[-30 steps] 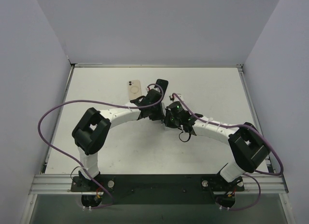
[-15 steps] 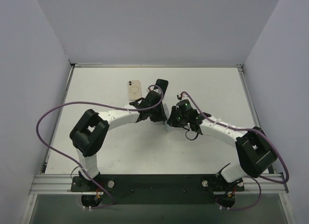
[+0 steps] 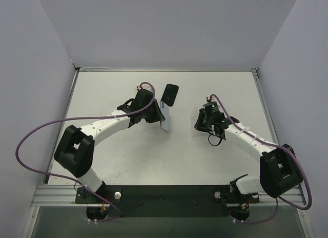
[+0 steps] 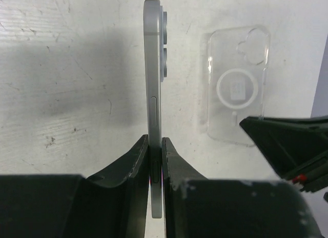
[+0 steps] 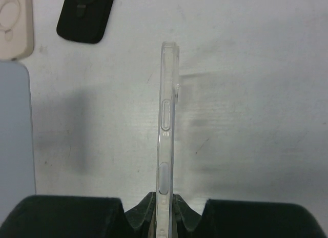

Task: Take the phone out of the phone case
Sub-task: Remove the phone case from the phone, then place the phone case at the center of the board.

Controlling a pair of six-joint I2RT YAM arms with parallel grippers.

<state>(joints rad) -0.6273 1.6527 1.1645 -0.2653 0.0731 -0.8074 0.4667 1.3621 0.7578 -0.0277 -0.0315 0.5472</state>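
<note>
My left gripper is shut on the pale blue phone and holds it on edge above the table. In the left wrist view the phone stands edge-on between my fingers, bare of any case. My right gripper is shut on the clear phone case, which is edge-on and empty in the right wrist view. The clear case also shows face-on in the left wrist view, apart from the phone, with the right gripper at its lower end.
A black phone case lies on the white table behind the grippers. It also shows in the right wrist view, next to a beige case. Grey walls close the back and sides.
The two arms have pulled apart. The left one moved left with the phone, the right one moved right with the clear case. Phone and case are now separate.
</note>
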